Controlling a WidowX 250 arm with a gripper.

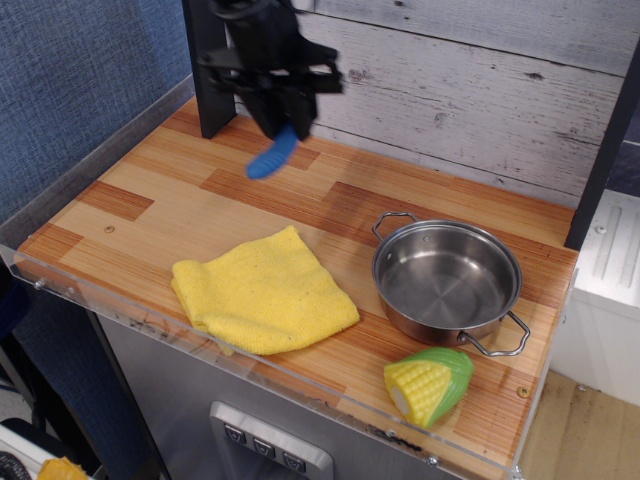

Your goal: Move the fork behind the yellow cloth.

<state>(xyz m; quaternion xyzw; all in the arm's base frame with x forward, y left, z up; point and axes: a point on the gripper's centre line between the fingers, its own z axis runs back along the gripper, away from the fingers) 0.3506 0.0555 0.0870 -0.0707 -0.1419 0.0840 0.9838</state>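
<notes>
Wooden planks in light and reddish brown make the counter [150, 205], and behind it stands a wall of pale, weathered boards [450, 80]. On the left side there is a blue textured panel [70, 90], and a dark post [208, 70] rises at the back left corner.

Over the back part of the counter hangs the black gripper [283, 128]. Its jaws are closed around the upper end of the fork [273, 157], so only the ribbed blue handle shows below them, pointing down and to the left. The metal head of the fork is hidden inside the gripper. The tip of the handle does not touch the wood but stays above it.

Toward the front edge lies the yellow cloth [262, 292], folded and flat, well apart from the fork. Between the cloth and the fork there is only bare wood.

To the right of the cloth stands a steel pot [447, 282] with two wire handles; it is empty and upright, near the cloth but not touching it. In front of the pot, near the front right corner, lies a toy corn [428, 384], yellow with green husk. A clear plastic strip [120, 310] runs along the front edge of the counter.
</notes>
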